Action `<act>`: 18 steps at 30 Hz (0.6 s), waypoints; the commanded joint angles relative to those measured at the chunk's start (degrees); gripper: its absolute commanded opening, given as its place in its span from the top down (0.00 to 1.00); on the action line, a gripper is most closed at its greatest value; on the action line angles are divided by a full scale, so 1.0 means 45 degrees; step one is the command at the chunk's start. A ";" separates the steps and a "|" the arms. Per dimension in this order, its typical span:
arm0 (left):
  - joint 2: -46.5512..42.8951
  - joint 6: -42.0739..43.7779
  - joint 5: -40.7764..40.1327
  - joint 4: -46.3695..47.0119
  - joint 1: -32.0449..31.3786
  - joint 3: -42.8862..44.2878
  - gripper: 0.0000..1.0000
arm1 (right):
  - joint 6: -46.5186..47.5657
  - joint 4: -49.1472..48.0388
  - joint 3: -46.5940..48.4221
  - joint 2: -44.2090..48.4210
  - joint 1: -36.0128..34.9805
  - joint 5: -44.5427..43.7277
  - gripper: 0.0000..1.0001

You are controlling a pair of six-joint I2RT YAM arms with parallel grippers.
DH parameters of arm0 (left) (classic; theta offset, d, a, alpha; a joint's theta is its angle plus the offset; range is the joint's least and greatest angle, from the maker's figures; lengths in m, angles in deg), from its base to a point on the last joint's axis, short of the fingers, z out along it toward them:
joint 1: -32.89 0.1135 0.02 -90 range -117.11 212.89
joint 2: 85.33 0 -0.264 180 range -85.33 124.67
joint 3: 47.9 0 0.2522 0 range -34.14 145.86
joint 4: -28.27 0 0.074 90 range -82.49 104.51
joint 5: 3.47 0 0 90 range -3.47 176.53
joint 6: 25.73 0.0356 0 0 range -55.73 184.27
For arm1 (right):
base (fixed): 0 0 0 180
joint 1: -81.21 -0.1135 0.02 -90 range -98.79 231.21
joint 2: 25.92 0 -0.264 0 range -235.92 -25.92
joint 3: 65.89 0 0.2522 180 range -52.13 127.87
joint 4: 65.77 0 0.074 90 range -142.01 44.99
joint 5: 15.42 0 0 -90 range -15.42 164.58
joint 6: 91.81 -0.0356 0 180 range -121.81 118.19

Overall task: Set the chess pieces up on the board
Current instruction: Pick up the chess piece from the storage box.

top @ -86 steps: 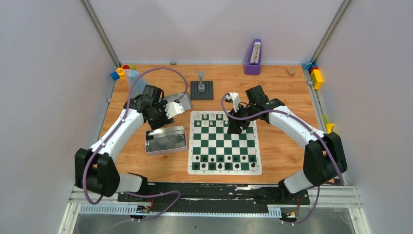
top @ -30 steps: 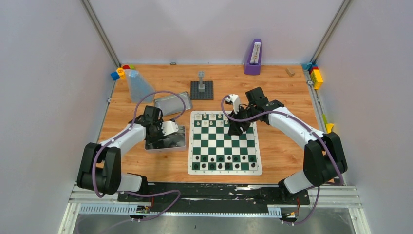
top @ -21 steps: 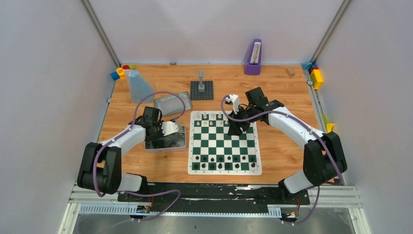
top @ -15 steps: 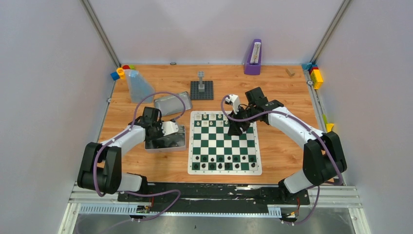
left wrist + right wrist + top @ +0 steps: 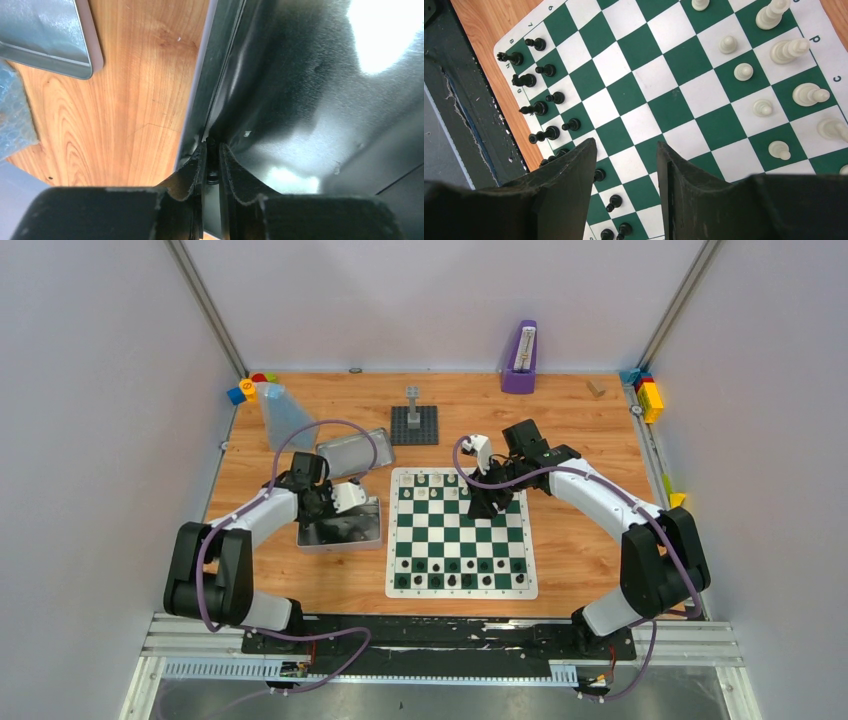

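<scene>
The green and white board (image 5: 461, 533) lies at the table's middle. Black chess pieces (image 5: 455, 580) fill its two near rows and cream-white chess pieces (image 5: 430, 480) stand in its far rows. My left gripper (image 5: 320, 512) is down inside the open silver tin (image 5: 350, 532), near its far-left corner. In the left wrist view the gripper (image 5: 212, 150) is shut on a small black chess piece (image 5: 212, 172). My right gripper (image 5: 484, 504) hangs over the board's far right part. In the right wrist view it (image 5: 625, 145) is open and empty above the squares (image 5: 664, 100), with black pieces (image 5: 546, 133) and white pieces (image 5: 744, 71) around it.
The tin's lid (image 5: 352, 452) lies just beyond the tin. A grey brick tower on a dark baseplate (image 5: 414, 420) stands behind the board. A clear plastic bag (image 5: 283, 415), coloured blocks (image 5: 245, 390), a purple holder (image 5: 520, 360) and more blocks (image 5: 648, 395) sit at the back.
My left gripper came from above the lid down into the tin, closed on a black piece, then drew slightly toward the tin's far edge. The right arm has barely moved.
</scene>
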 commanded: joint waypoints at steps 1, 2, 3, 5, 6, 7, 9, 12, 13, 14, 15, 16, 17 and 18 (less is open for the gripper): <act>-0.0363 -0.0515 0.0974 -0.1553 0.0104 0.0193 0.83 | 0.0204 -0.0156 0.0118 -0.0093 0.0059 0.0330 0.52; -0.0443 -0.0573 0.1120 -0.1737 0.0104 0.0323 0.84 | 0.0209 -0.0157 0.0110 -0.0103 0.0060 0.0322 0.52; -0.0600 -0.0665 0.1219 -0.2133 0.0104 0.0393 0.86 | 0.0207 -0.0155 0.0109 -0.0109 0.0051 0.0343 0.52; -0.0835 -0.0894 0.1543 -0.2728 0.0104 0.0606 0.88 | 0.0204 -0.0155 0.0108 -0.0110 0.0051 0.0367 0.52; -0.0923 -0.1034 0.1775 -0.2900 0.0104 0.0714 0.89 | 0.0204 -0.0159 0.0127 -0.0115 0.0059 0.0393 0.52; -0.1101 -0.1116 0.1869 -0.3205 0.0104 0.0755 0.90 | 0.0204 -0.0160 0.0133 -0.0120 0.0058 0.0421 0.52; -0.1415 -0.1302 0.2110 -0.3504 0.0104 0.0808 0.91 | 0.0185 -0.0144 0.0138 -0.0141 0.0053 0.0462 0.52; -0.1863 -0.1680 0.2453 -0.3651 0.0104 0.0825 0.92 | 0.0150 -0.0131 0.0166 -0.0132 0.0060 0.0550 0.52; -0.2088 -0.1751 0.2530 -0.3652 0.0104 0.0830 0.93 | 0.0132 -0.0122 0.0182 -0.0144 0.0058 0.0579 0.52; -0.2194 -0.1951 0.2695 -0.3613 0.0104 0.0858 0.93 | 0.0117 -0.0121 0.0196 -0.0141 0.0060 0.0602 0.52; -0.2415 -0.2063 0.2768 -0.3577 0.0104 0.0886 0.94 | 0.0091 -0.0121 0.0205 -0.0141 0.0060 0.0620 0.52; -0.2626 -0.2322 0.2921 -0.3477 0.0104 0.0940 0.95 | 0.0056 -0.0121 0.0221 -0.0133 0.0060 0.0622 0.52; -0.2727 -0.2463 0.2998 -0.3402 0.0104 0.0966 0.96 | 0.0020 -0.0111 0.0225 -0.0120 0.0060 0.0640 0.52; -0.2929 -0.2754 0.3193 -0.3238 0.0104 0.1034 0.97 | 0.0023 -0.0137 0.0240 -0.0114 0.0060 0.0664 0.52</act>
